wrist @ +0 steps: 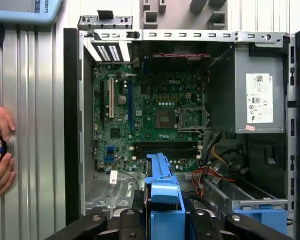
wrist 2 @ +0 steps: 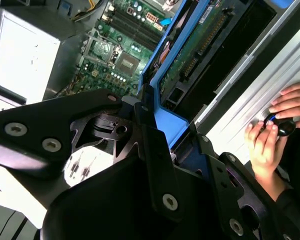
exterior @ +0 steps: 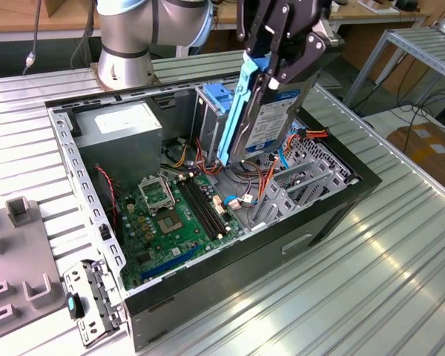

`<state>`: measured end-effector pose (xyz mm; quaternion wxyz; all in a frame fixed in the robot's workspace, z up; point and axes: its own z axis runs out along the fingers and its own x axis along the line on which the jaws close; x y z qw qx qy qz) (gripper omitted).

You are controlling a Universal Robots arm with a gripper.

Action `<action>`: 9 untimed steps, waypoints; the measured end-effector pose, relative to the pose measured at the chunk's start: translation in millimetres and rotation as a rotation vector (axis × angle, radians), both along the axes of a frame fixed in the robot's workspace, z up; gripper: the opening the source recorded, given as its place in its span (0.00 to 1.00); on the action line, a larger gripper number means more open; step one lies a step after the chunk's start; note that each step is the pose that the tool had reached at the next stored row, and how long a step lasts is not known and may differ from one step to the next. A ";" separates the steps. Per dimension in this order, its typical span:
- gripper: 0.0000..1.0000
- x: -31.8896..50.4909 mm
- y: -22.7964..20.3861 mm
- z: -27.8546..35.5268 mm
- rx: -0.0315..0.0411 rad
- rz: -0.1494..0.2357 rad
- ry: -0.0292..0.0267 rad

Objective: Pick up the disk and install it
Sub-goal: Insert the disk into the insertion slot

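Observation:
My gripper [exterior: 276,70] is shut on the disk [exterior: 276,122], a silver-grey drive with a printed label and blue carrier rails [exterior: 236,111]. The disk hangs nearly upright, its lower end just above the open computer case [exterior: 230,274]. It is beside the upright metal cage with a blue top [exterior: 211,104]. In the second wrist view the black fingers [wrist 2: 155,150] clamp the blue rail [wrist 2: 162,120], and the disk's green circuit side [wrist 2: 197,47] shows beyond them. The first wrist view has the blue rail [wrist: 162,192] over the case's drive end.
Inside the case lie the motherboard [exterior: 178,215], a grey power-supply box [exterior: 122,126], orange and red cables [exterior: 300,137] and the grey drive bay [exterior: 311,174]. A person's hands [wrist 2: 275,127] rest on the ribbed metal table [exterior: 371,282] beside the case. A grey fixture [exterior: 15,245] sits at the exterior view's left.

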<state>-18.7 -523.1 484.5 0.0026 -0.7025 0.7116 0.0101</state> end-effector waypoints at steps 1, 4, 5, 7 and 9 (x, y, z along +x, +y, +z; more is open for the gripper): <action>0.37 4.1 -0.1 -0.3 -0.0005 0.000 -0.0001; 0.37 11.8 -2.5 -0.8 -0.0024 0.000 0.0001; 0.37 12.9 -3.8 -1.0 -0.0026 0.000 0.0001; 0.37 15.8 -9.2 -1.7 -0.0029 0.000 0.0000; 0.37 18.5 -13.8 -2.2 -0.0034 0.000 0.0000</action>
